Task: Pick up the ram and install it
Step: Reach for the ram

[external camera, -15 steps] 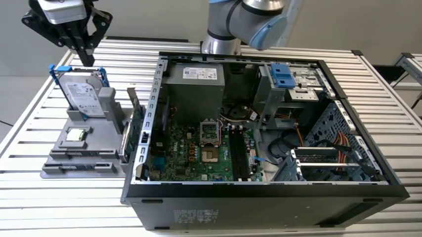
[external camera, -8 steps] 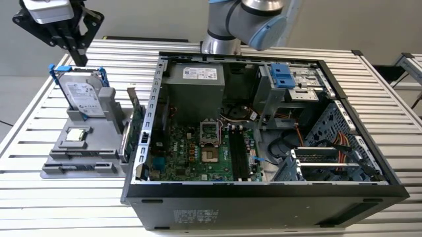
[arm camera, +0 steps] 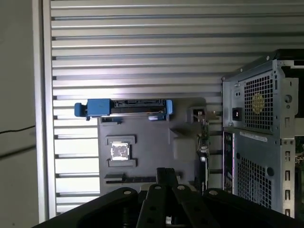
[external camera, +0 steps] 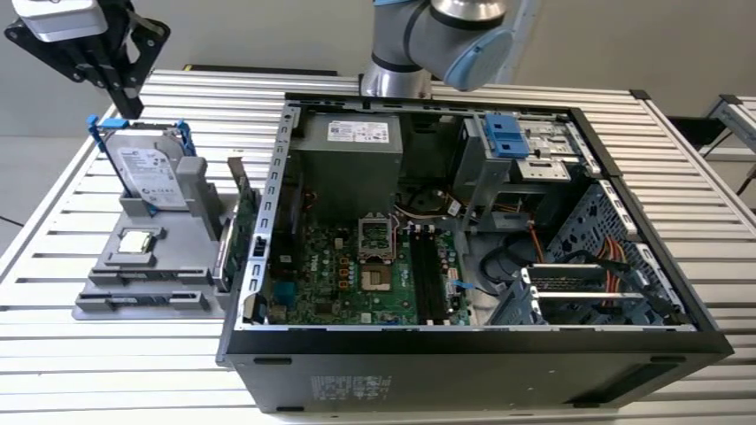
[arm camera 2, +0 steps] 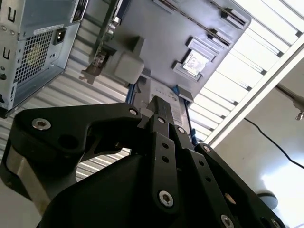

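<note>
Tool: black two-finger gripper, fingers together, empty, high | long thin dark ram stick: below tool, edge-up in grey slotted holder | judgement: square fingers across stick mid-length, descend vertical.

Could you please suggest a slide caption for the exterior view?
Gripper hovering above the grey parts holder, beside the open computer case.

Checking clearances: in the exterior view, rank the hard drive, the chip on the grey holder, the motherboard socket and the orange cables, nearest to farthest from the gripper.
1. The hard drive, below and behind the gripper.
2. The chip, flat on the grey holder.
3. The motherboard socket, inside the case.
4. The orange cables, at the exterior view's right.
</note>
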### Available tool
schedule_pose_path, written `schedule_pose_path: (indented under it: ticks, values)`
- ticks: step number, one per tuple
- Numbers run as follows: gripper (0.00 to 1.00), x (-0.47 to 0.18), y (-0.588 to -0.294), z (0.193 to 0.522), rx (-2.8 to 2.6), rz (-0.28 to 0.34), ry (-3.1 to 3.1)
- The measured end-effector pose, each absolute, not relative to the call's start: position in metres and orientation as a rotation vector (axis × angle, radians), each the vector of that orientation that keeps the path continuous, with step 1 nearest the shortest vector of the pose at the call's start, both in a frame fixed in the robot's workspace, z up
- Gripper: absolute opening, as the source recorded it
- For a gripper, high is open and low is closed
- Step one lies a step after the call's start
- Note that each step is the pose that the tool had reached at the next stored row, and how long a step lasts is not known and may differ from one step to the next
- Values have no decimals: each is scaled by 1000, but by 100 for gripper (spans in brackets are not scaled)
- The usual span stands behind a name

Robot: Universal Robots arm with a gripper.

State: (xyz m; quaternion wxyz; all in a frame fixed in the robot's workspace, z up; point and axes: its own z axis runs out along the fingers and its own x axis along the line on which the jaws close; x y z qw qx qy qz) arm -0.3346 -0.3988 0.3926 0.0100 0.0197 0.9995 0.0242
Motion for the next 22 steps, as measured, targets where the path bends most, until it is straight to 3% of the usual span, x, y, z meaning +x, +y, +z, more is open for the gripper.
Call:
schedule_pose_path:
  ticks: [22]
  values:
    - [0,-346,-399,393,44,76,3121]
